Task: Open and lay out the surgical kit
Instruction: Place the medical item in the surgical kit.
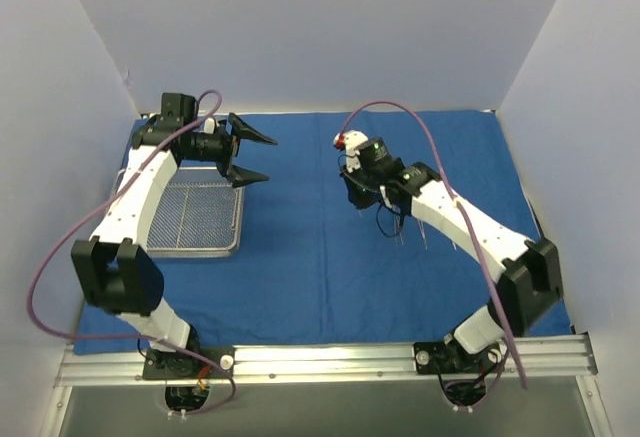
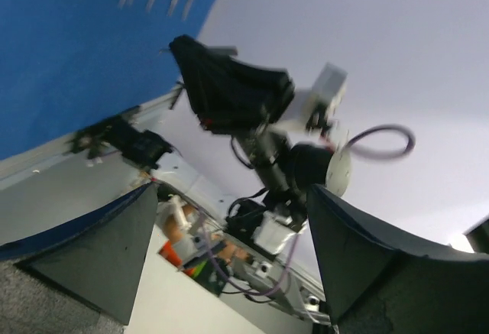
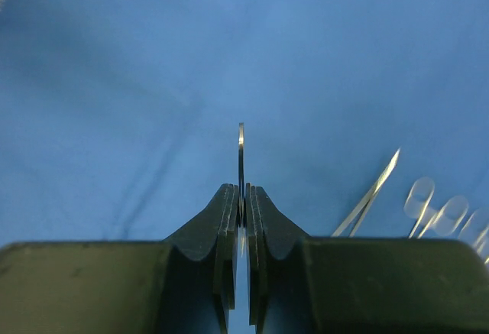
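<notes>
- One royal-blue cloth wrap (image 1: 300,267), spread flat across the middle of the top view.
- At left centre of that view, on the cloth: silver wire-mesh tray (image 1: 190,250), shallow and rectangular, its near left corner hidden under the left arm (image 1: 135,202).
- Left gripper (image 1: 270,158): released, jaws wide apart, nothing between them; raised off the cloth, above and just right of the tray's far right corner.
- Right gripper (image 3: 241,196): clenched on a thin steel instrument (image 3: 241,158), seen edge-on and sticking out past the fingertips; right of centre in the top view, pointing down at the cloth.
- Several more steel instruments (image 3: 370,189) on the cloth at lower right of the right wrist view, near the gripper; finger rings blurred.
</notes>
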You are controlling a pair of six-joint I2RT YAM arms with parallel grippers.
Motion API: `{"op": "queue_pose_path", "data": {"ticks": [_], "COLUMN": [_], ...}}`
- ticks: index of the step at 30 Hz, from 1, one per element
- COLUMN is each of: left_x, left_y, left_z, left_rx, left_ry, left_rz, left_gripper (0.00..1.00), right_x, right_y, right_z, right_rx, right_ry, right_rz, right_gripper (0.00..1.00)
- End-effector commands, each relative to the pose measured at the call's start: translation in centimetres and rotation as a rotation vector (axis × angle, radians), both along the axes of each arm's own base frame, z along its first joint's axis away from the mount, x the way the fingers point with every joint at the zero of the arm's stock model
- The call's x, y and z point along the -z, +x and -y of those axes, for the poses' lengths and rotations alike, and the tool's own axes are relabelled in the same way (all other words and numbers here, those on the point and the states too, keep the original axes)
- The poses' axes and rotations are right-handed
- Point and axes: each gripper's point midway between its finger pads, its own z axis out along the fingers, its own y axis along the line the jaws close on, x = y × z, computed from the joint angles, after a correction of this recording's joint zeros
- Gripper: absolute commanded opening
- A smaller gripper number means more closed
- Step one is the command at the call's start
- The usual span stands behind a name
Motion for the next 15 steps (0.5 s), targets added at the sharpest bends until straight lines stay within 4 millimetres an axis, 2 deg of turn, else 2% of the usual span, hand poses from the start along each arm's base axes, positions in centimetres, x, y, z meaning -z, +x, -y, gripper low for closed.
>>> {"op": "queue_pose_path", "data": {"ticks": [1,3,5,8,15], "left_x": [2.8,3.5,3.3,3.7,3.8], "left_y": [-1.7,-1.0,-0.1,0.8,2.6], "left_z": [-1.5,-1.9,-1.9,-1.7,-1.3], "left_rx": [0.119,0.117,0.109,0.096,0.094], "left_ry": [0.202,0.237,0.243,0.234,0.228], "left_rz": [-0.001,-0.025,-0.01,-0.032,-0.033], "left_gripper": [0.87,0.87,0.86,0.85,0.85], "right_x": [4.1,5.9,7.0,10.0,12.2], "right_y": [-1.1,-0.8,-0.3,0.3,2.5], "right_z": [3.4,4.6,6.1,7.5,8.9], "right_rx": [0.265,0.33,0.43,0.522,0.592], "right_ry": [0.009,0.015,0.003,-0.023,-0.092], "right_rz": [-0.304,-0.393,-0.433,-0.534,-0.57], "right_gripper": [0.0,0.0,0.0,0.0,0.0]}}
